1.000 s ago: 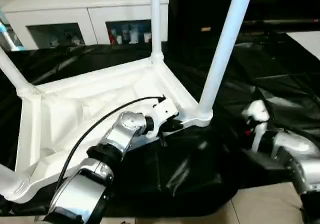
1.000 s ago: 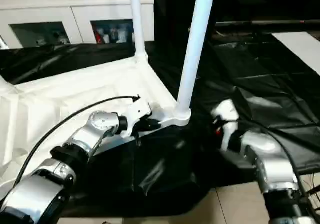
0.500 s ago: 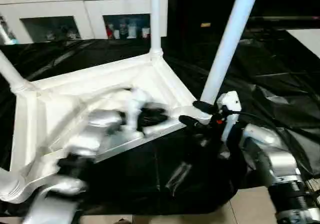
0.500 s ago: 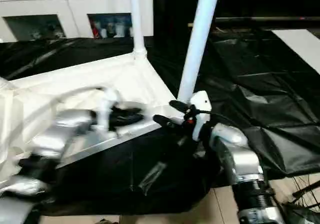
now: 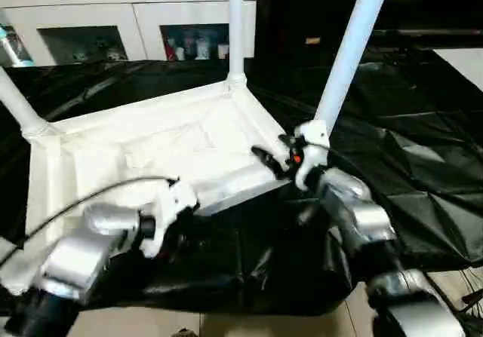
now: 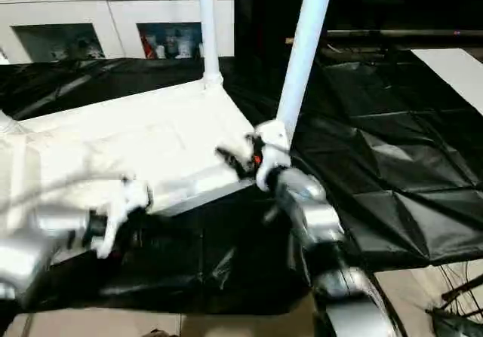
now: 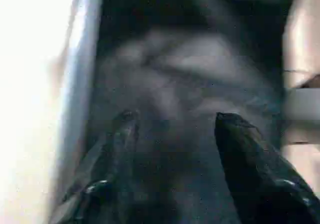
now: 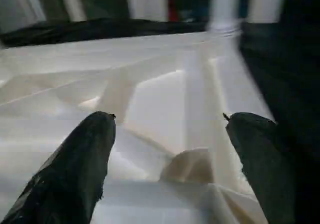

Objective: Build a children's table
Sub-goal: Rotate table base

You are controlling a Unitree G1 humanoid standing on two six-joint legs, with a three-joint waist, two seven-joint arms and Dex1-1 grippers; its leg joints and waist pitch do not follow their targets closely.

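The children's table (image 5: 143, 148) is found upside down on the black-draped worktop (image 5: 423, 163), its ribbed underside facing up. Legs are seen standing in the corner sockets: the far leg (image 5: 235, 28) rises from the far corner, the near-right leg (image 5: 349, 50) from the corner closest to the right arm, and the left leg (image 5: 16, 103) slants up at the left edge of the head views. A fourth corner lies at the lower left edge, and what is fitted there cannot be told.

The right gripper (image 5: 273, 153) is positioned at the near-right corner of the tabletop, just beside the base of the near-right leg. In the right wrist view its two black fingers (image 8: 80, 164) are spread wide apart over the white ribbing, with a round socket (image 8: 187, 166) between them (nothing is grasped); whether the fingers touch the plastic cannot be told.

The left gripper (image 7: 175, 154) is held low, off the near long edge of the tabletop, over the black drape. In its wrist view the fingers (image 7: 250, 169) stand apart with only black sheeting between them, and the pale edge of the tabletop runs alongside.

A white cabinet (image 5: 128, 13) with open shelves holding small items is noted beyond the worktop. Pale floor (image 5: 226, 323) is visible below the drape's front edge.
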